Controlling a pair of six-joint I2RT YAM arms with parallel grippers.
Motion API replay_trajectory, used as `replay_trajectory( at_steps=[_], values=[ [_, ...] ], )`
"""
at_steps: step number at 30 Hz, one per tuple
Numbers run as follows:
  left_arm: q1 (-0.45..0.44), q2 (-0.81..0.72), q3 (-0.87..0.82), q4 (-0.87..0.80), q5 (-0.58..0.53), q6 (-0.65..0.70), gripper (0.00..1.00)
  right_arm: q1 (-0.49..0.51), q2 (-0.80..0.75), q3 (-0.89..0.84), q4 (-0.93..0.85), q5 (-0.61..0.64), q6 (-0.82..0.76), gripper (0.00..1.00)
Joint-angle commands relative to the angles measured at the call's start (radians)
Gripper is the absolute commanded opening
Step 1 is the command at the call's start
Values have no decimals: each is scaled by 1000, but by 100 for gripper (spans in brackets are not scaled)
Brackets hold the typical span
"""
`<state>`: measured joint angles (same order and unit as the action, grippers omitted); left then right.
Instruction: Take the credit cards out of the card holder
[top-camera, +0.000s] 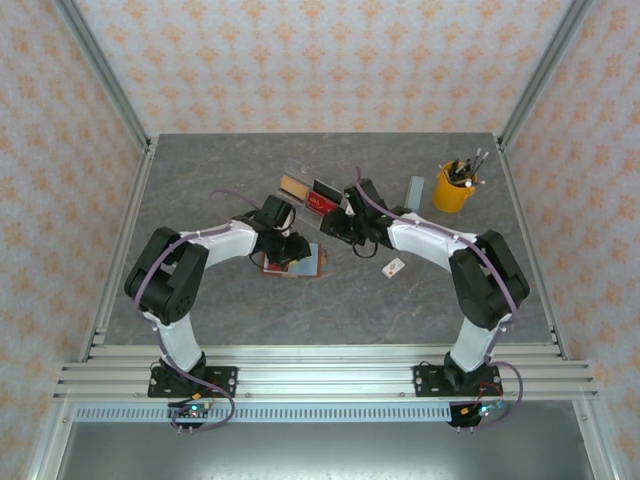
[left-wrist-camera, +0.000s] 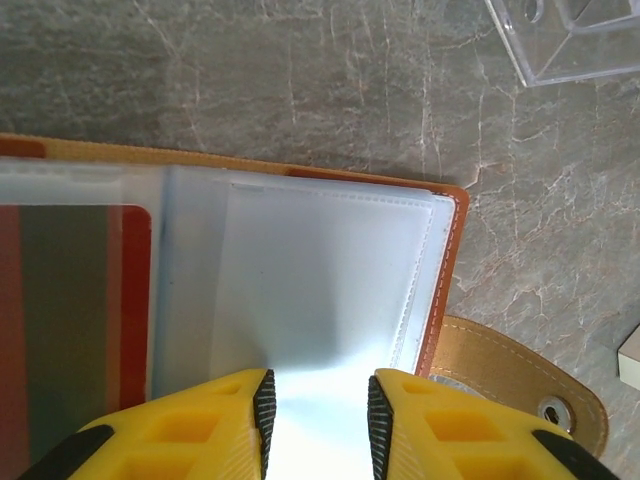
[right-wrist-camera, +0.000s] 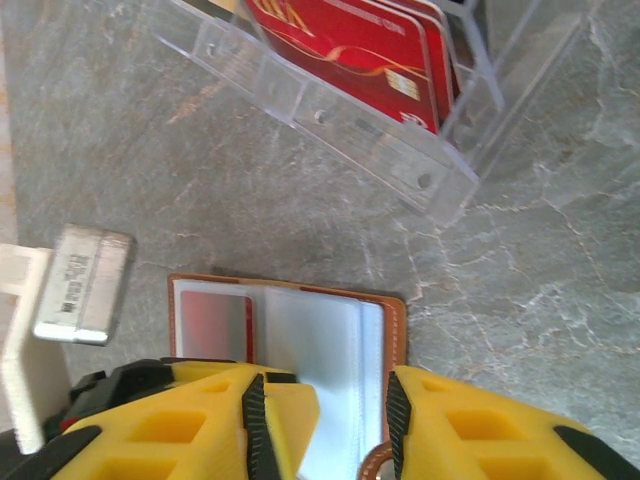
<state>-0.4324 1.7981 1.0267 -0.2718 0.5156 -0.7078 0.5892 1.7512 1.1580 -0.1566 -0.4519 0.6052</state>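
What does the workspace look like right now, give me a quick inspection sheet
Surface: grey stone-look table, no spills seen.
Job's things: card holder lies open with a red card in a pocket; more cards stand in the acrylic tray.
Clutter: yellow pen mug, white tag.
Grippers: left gripper over the holder, right gripper beside it, jaws apart.
Cables: purple cables run along both arms.
Surroundings: patterned walls, metal frame.
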Motion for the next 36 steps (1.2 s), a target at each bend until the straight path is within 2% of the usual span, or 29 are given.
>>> replay_trajectory(
  at_steps=[1, 5, 8, 11, 14, 17, 21, 28, 36],
  values=[
    [6, -35, 18, -18, 6, -7, 34, 19, 6, 56, -3, -12, -18, 39],
    [41, -145, 8, -55, -7, 0, 33, 47, 28, 96, -18, -24, -29, 38],
    [77, -220, -17, -110, -65, 22, 30, 66, 56, 118, -10, -42, -21, 37],
    [127, -247, -50, -150, -122, 14, 25, 78, 109, 144, 13, -104, 2, 32],
    [147, -242, -69, -158, -163, 1, 21, 81, 189, 181, 47, -198, 40, 27],
    [148, -221, -68, -161, -183, -4, 18, 90, 251, 210, 54, -236, 66, 25],
    [153, -195, -67, -173, -240, -8, 16, 102, 297, 246, -6, -210, 70, 23],
    [153, -147, -75, -145, -244, -24, 14, 118, 358, 306, -101, -180, 67, 19],
    [153, -113, -87, -136, -252, -28, 11, 129, 407, 360, -162, -181, 56, 18]
  ],
)
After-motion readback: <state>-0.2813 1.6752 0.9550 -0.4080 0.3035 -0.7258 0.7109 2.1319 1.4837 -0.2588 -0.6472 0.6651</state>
